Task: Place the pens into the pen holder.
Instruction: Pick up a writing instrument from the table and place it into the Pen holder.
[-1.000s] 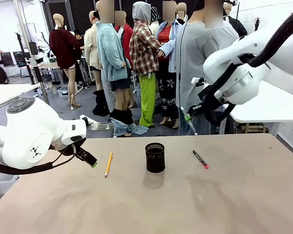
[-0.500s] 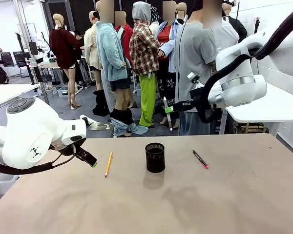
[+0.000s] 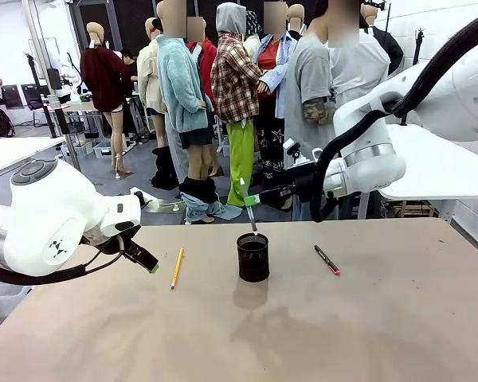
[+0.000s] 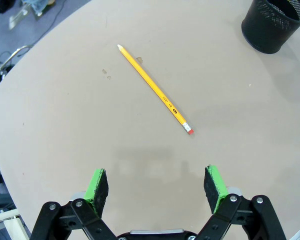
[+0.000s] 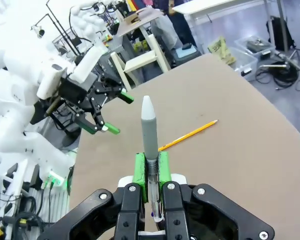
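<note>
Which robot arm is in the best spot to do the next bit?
Right. The right gripper is shut on a pen that looks poised just above the pen holder. The left gripper is open and empty, near the yellow pencil.

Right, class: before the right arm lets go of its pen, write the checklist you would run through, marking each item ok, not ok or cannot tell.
1. Right gripper shut on the grey pen: ok.
2. Pen above the pen holder: lined up in the front view, depth cannot tell.
3. Pen holder upright on the table: ok.
4. Left gripper open, clear of the holder: ok.
5. Yellow pencil and pink-ended marker in the holder: not ok, both lie on the table.
</note>
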Controlling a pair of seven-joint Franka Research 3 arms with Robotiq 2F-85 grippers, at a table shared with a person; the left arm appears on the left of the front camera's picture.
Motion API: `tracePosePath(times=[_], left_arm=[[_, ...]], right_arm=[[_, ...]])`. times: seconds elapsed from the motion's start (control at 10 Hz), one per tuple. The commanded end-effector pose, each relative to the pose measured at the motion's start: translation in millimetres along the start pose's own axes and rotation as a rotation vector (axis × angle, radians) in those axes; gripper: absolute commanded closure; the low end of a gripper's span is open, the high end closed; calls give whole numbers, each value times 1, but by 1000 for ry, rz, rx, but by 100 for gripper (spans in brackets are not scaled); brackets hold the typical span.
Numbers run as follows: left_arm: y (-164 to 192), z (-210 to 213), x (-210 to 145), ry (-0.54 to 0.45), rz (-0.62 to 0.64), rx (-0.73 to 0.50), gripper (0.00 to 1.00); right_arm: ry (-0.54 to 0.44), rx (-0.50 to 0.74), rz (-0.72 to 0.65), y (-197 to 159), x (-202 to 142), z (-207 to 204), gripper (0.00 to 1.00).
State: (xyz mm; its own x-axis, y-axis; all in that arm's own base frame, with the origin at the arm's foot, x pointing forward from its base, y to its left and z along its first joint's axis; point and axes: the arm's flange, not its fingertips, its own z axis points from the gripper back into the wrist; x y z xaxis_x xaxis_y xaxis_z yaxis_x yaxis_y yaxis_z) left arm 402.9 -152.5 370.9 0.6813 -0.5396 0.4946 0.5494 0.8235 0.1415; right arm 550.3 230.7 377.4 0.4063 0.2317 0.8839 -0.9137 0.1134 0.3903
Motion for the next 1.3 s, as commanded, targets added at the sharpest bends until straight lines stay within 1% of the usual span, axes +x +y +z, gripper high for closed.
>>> tracePosePath(times=[0.0, 0.2, 0.5, 0.6, 0.7, 1.0, 1.1, 1.2], left_arm=[[2, 1, -1, -1, 4, 0, 0], [2, 1, -1, -1, 4, 0, 0], [2, 1, -1, -1, 4, 0, 0], [2, 1, -1, -1, 4, 0, 0], [2, 1, -1, -1, 4, 0, 0], [2, 1, -1, -1, 4, 0, 0], [2, 1, -1, -1, 4, 0, 0], [2, 1, -1, -1, 4, 0, 0]], right_arm=[[9, 21, 44, -12, -5, -3, 100], [38, 44, 21, -20, -13, -14, 100], [75, 23, 37, -28, -25, -21, 100], [92, -4, 55, -30, -28, -25, 100], [90, -14, 65, -32, -30, -26, 100], [128, 10, 66, -37, -34, -28, 100], [136, 10, 66, -37, -36, -29, 95], [143, 12, 67, -36, -38, -28, 81]])
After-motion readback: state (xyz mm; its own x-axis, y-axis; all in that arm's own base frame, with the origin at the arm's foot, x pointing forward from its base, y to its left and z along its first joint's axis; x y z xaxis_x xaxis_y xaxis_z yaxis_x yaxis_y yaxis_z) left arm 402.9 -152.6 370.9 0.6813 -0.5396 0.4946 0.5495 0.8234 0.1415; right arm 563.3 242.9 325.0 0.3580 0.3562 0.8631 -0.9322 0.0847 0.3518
